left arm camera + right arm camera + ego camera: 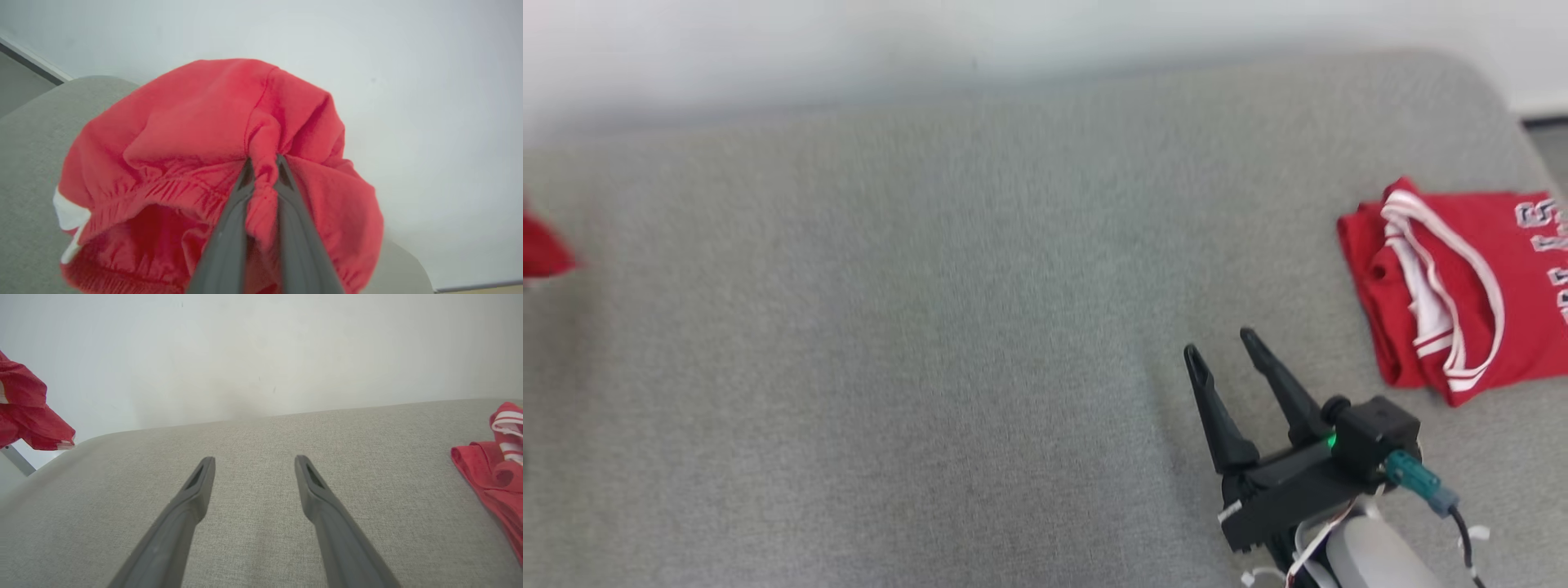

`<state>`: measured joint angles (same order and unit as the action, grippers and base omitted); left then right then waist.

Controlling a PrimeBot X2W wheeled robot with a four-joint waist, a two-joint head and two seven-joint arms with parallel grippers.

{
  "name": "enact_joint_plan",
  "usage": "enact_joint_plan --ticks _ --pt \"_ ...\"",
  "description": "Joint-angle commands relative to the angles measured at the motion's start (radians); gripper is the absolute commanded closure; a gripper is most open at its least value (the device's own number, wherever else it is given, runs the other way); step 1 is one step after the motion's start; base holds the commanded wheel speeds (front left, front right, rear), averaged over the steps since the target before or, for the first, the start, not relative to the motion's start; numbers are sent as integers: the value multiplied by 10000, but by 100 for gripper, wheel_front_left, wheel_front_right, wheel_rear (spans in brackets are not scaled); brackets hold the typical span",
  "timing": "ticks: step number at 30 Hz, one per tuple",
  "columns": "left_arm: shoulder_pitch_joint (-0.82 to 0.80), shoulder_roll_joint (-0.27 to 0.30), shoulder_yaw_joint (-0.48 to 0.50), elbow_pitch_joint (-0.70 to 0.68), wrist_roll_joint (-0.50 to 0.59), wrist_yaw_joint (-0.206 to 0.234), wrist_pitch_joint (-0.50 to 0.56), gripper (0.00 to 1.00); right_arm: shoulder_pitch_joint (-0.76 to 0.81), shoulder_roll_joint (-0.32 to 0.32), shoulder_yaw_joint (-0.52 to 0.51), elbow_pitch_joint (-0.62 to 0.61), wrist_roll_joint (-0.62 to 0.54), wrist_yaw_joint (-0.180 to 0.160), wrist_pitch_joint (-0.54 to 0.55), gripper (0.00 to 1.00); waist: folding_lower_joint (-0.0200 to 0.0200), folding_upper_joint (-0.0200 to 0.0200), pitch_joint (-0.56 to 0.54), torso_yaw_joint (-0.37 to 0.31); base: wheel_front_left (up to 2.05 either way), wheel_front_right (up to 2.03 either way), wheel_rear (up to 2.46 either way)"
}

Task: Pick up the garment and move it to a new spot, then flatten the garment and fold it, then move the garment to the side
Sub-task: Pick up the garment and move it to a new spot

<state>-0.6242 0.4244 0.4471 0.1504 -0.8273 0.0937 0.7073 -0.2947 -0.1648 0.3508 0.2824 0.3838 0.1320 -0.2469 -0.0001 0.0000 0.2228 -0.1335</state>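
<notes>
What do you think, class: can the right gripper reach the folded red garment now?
Probably yes: the right gripper is open and empty, with only bare grey surface between it and the folded red garment.

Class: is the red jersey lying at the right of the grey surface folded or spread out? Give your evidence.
Folded: the red jersey lies as a compact block, with stacked layers and doubled white trim showing along one edge.
</notes>
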Motion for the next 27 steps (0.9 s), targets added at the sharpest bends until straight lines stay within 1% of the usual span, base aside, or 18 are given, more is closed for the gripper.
enact_joint_plan --ticks 1,5,9,12,14,17,19,21,23,24,25,27 --pt "-88 -175 -150 -199 -140 -66 82 100 215 29 7 56 49 -25 -6 0 1 0 -1117 20 0 0 0" --pt "-231 -790 -838 -1023 -320 -195 335 100 468 50 9 49 48 -25 75 0 1 0 -1672 -235 0 0 0" --pt "-228 -1653 -1683 -1872 -534 -281 509 100 683 47 -97 -56 14 -25 191 0 1 0 -2061 -581 0 0 0" --pt "-141 -2305 -2296 -2247 -746 -358 645 100 789 31 -137 -203 -34 -25 314 0 1 0 -2158 -871 0 0 0" --pt "39 -2739 -2750 -2412 -772 -397 729 100 842 41 -151 -307 -75 -25 391 0 1 0 -2181 -1093 0 0 0" --pt "460 -3188 -3430 -2540 -709 -412 767 100 920 31 -204 -422 -66 -25 482 0 1 0 -2157 -1428 0 0 0" --pt "1135 -3501 -4132 -2505 -654 -346 583 100 951 60 -212 -541 -77 -25 544 0 1 0 -2085 -1802 0 0 0" --pt "1628 -3572 -4557 -2250 -353 -366 339 100 986 91 -244 -617 -74 -25 599 0 1 0 -2007 -2032 0 0 0" --pt "2020 -3634 -4788 -1795 -401 -388 -32 100 1049 112 -265 -652 -80 -25 613 0 1 0 -1912 -2242 0 0 0" --pt "2020 -3634 -4788 -1795 -401 -388 -32 100 1049 112 -265 -652 -80 -25 613 0 1 0 -1912 -2242 0 0 0" --pt "2230 -3679 -4840 -1488 -444 -379 -301 100 1076 119 -268 -674 -76 -25 641 0 1 0 -1859 -2351 0 0 0" --pt "2496 -3704 -5101 -819 -116 -409 -863 100 1098 102 -285 -721 -67 -25 671 0 1 0 -1762 -2510 0 0 0"
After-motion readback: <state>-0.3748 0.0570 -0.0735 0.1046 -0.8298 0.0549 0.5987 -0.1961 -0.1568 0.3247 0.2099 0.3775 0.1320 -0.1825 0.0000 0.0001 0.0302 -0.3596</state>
